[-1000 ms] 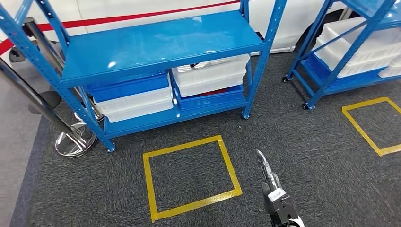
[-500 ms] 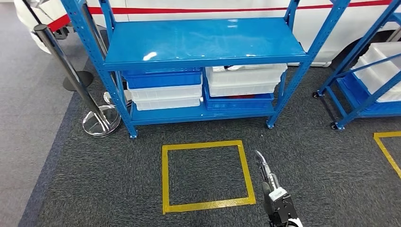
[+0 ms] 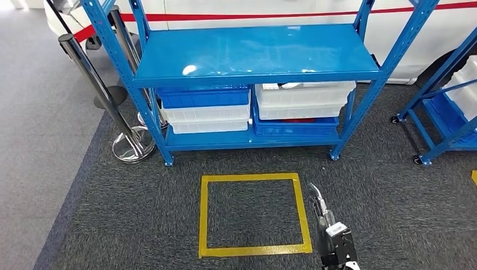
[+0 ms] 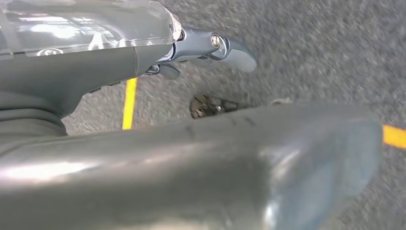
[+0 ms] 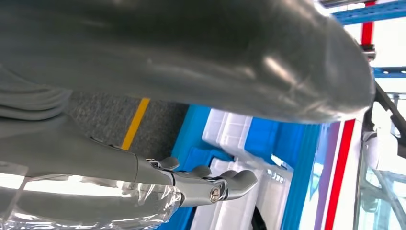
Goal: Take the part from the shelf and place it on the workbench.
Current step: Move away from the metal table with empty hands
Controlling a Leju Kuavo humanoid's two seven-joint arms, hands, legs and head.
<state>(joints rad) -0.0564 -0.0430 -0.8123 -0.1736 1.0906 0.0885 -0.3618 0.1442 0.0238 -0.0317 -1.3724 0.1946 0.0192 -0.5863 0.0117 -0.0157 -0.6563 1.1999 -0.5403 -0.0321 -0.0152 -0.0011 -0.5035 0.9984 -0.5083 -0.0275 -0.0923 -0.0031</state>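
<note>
Ahead, the blue metal shelf rack point(image 3: 256, 53) stands on dark grey carpet point(image 3: 140, 225), its glossy top level bare and its lower level stacked with bins. On the left of that lower level a blue plastic bin point(image 3: 203, 97) sits over white plastic bins point(image 3: 207, 119); on the right, white ribbed bins point(image 3: 304, 101) sit over a blue tray point(image 3: 295, 128). Something pale and metallic (too small to identify) shows at the top of the right-hand stack, so I cannot tell where the part lies. A yellow tape square point(image 3: 253, 215) marks the carpet just in front of the rack. The right hand point(image 3: 326, 225) comes in low at the square's right edge, fingers extended forward and holding nothing; its wrist view shows grey fingers point(image 5: 230, 184) apart, with the bins beyond. The left hand point(image 4: 210, 48) hangs over the carpet near yellow tape, fingers loosely out, nothing in them. A chrome stanchion post with a round base point(image 3: 132, 149) stands beside the rack's left leg, and a second blue rack point(image 3: 444, 107) is off to the right
</note>
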